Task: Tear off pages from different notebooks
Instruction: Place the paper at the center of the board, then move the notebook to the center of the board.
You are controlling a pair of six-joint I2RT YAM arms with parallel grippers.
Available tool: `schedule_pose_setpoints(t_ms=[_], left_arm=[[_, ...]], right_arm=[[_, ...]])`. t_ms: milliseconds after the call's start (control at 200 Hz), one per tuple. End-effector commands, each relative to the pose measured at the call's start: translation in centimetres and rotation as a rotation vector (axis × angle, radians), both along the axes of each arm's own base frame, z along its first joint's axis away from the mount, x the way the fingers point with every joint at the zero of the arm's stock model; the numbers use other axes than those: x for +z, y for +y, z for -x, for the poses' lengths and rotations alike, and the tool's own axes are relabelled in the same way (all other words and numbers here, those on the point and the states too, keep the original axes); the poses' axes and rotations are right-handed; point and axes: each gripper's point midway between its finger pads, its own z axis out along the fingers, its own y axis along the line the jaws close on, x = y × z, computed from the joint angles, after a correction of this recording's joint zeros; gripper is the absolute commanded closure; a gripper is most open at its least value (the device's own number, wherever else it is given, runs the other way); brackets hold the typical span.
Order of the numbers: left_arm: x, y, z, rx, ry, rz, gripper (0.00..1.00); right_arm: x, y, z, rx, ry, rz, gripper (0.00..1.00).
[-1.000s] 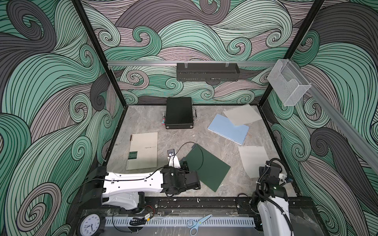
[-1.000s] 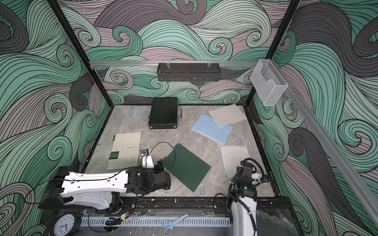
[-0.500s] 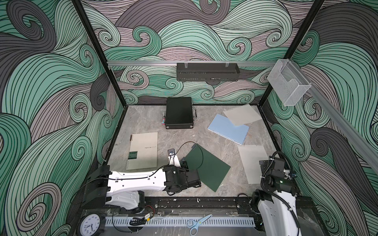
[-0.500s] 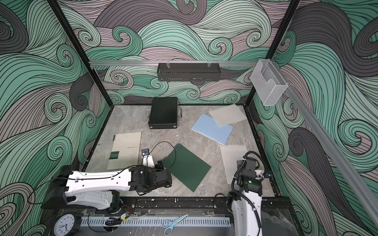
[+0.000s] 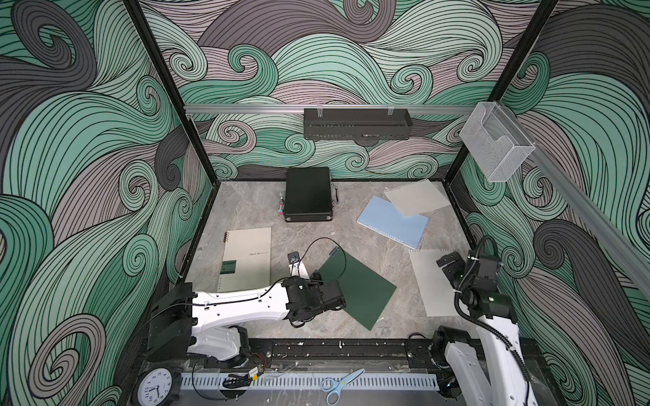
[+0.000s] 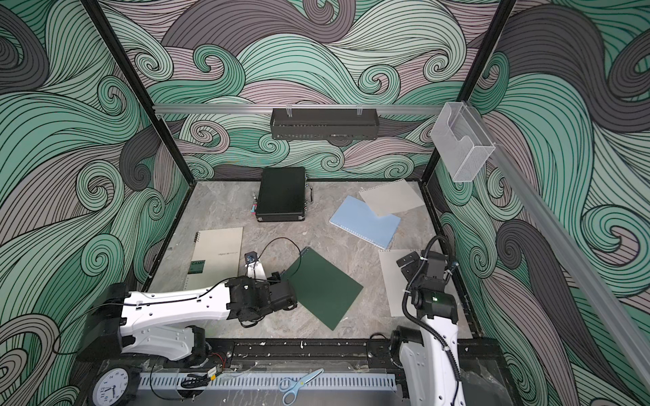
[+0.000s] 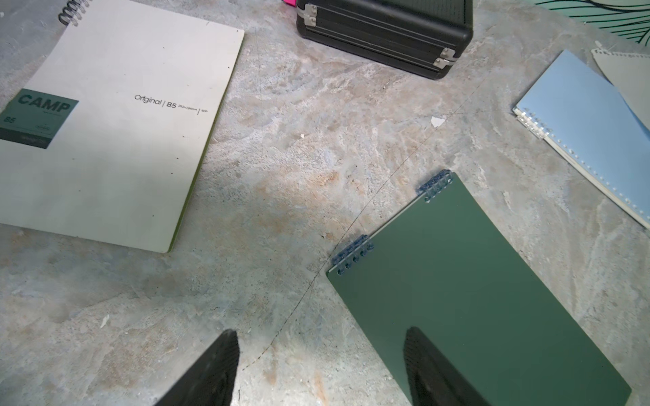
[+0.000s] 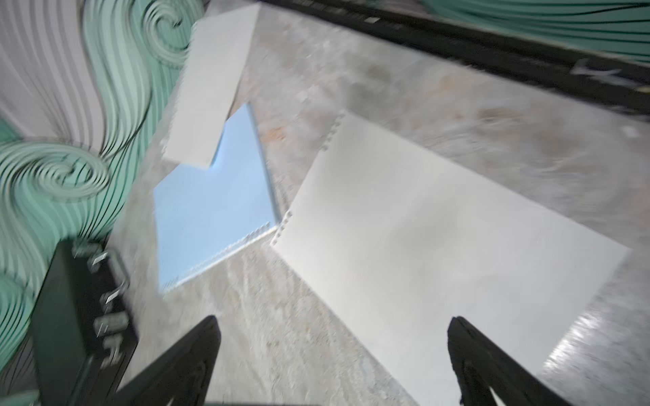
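Three notebooks lie shut on the table: a beige one (image 5: 248, 258) at the left, a dark green one (image 5: 355, 288) in the middle, a light blue one (image 5: 392, 221) at the back right. One loose page (image 5: 416, 197) overlaps the blue notebook's far corner. Another page (image 5: 431, 281) lies flat at the right. My left gripper (image 7: 322, 332) is open at the green notebook's (image 7: 475, 288) near edge; one finger (image 7: 427, 365) is over the cover, the other over bare table. My right gripper (image 8: 336, 321) is open wide above the right page (image 8: 439, 246), holding nothing.
A black latched case (image 5: 307, 198) stands at the back centre. Scissors (image 5: 339, 385) and a clock (image 5: 154, 388) lie on the front rail. A black shelf (image 5: 357, 123) hangs on the back wall, a clear holder (image 5: 492, 147) on the right rail.
My right gripper has opened and moved up and away from the front edge; the right page now lies free on the table. The left arm has barely shifted.
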Motion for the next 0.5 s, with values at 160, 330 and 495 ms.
schedule_pose_setpoints(t_ms=[160, 330, 495], left_arm=[[-2.4, -0.7, -0.5, -0.010, 0.087, 0.031, 0.27], [-3.7, -0.7, -0.6, -0.004, 0.127, 0.045, 0.27], [-5.1, -1.1, -0.5, -0.001, 0.168, 0.079, 0.27]], right_arm=[[2.3, 7.6, -3.7, 0.369, -0.079, 0.158, 0.01], [1.5, 12.4, -5.1, 0.546, -0.120, 0.168, 0.01], [-0.2, 15.0, -5.5, 0.640, -0.061, 0.227, 0.01]])
